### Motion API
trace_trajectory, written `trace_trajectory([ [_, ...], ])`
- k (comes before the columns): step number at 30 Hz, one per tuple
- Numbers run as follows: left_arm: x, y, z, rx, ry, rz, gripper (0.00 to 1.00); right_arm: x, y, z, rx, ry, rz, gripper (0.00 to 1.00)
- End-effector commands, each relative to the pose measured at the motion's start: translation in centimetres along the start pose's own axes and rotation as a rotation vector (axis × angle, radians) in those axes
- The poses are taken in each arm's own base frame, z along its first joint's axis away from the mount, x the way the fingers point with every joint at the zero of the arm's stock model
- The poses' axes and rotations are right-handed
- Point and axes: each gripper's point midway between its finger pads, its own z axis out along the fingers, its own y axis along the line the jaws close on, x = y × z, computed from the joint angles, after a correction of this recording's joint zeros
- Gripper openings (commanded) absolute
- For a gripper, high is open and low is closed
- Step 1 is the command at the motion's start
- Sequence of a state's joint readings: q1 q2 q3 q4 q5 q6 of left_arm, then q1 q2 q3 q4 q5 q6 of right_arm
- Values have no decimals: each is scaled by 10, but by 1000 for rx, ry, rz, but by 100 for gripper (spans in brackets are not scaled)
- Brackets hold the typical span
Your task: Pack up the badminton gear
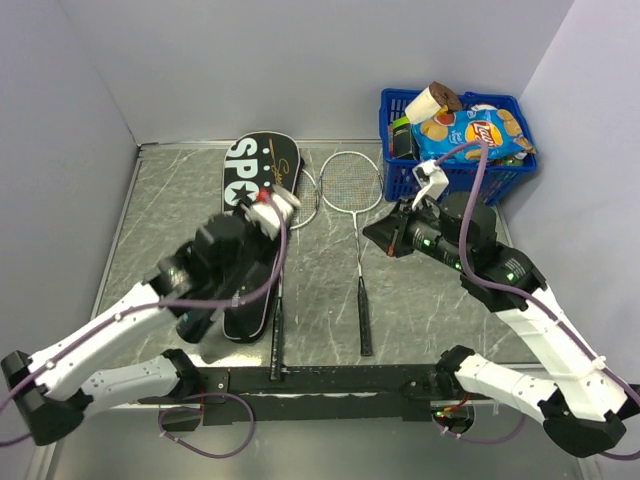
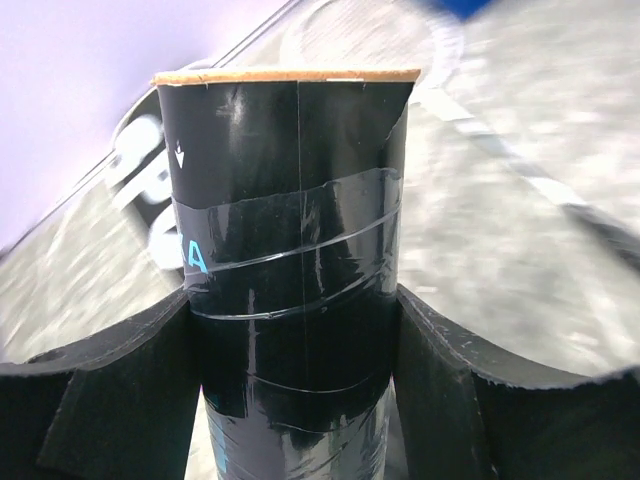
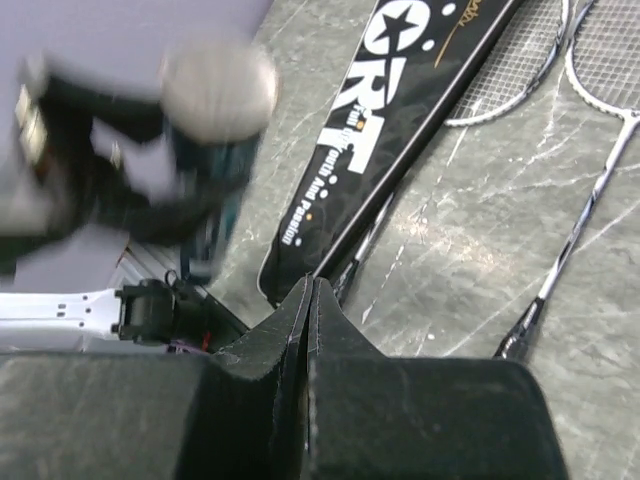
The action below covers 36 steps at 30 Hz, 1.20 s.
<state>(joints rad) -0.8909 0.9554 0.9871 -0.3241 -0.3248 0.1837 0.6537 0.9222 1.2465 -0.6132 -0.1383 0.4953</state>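
Left gripper [image 2: 296, 325] is clamping long black teal-printed tube [image 2: 295, 200] near-upright above black "SPORT" cover [image 1: 250, 165]; right gripper [image 3: 310, 300] closed, empty.

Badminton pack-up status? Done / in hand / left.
Done: nothing visibly packed yet.
In hand: left gripper grips the tube; right gripper is shut and empty.
Left: one racket and the second racket lie loose outside the cover. Shuttlecocks aren't visible, so I can't tell whether they're already in the tube.
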Motion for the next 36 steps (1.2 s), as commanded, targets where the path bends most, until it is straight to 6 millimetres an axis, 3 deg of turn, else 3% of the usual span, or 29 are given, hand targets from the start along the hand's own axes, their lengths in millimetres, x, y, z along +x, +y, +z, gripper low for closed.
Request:
trace_trajectory([
  [1,-16,71,11,-158,11,-14,1,24,-17,-4,40,53,-7,0],
  [2,-6,97,16,-223,50,-32,1,29,-19,-3,42,63,5,0],
  [4,-10,119,21,-236,40,-56,1,47,-25,1,38,97,21,0],
  [5,2,145,26,-291,68,-80,1,54,-24,1,19,117,38,0],
  [6,-1,154,30,-279,57,-95,1,60,-24,2,13,128,46,0],
  [7,8,179,29,-335,78,-117,1,71,-30,3,23,152,58,0],
  [9,21,204,44,-381,119,-150,1,90,-35,4,17,186,80,0],
  [10,45,223,55,-413,181,-179,1,98,-35,4,7,206,101,0],
  [11,45,236,59,-441,185,-203,1,112,-40,6,10,235,119,0],
  [12,57,253,59,-483,213,-228,1,118,-40,7,3,250,141,0],
  [13,82,260,76,-484,277,-257,1,124,-41,7,0,263,150,0],
  [14,84,271,79,-511,284,-293,1,134,-44,7,-4,288,162,0],
  [16,122,290,92,-554,376,-338,1,140,-44,7,-7,297,171,0],
  [18,138,307,96,-597,422,-364,3,145,-47,5,2,304,167,0],
  [19,164,314,102,-621,488,-378,4,147,-49,4,5,307,165,0],
  [21,172,339,97,-673,490,-422,12,152,-52,2,14,314,160,0],
  [25,214,347,111,-672,548,-473,36,163,-60,-5,42,341,156,0],
  [27,231,349,116,-660,573,-491,40,166,-63,-7,51,346,148,1],
  [30,243,349,121,-665,595,-496,55,170,-65,-9,56,353,149,12],
  [31,241,353,121,-679,591,-491,96,172,-66,-9,58,356,149,15],
  [33,236,359,120,-694,581,-479,96,175,-68,-8,64,365,152,19],
  [36,210,368,117,-703,522,-472,97,179,-70,-7,65,370,160,22],
])
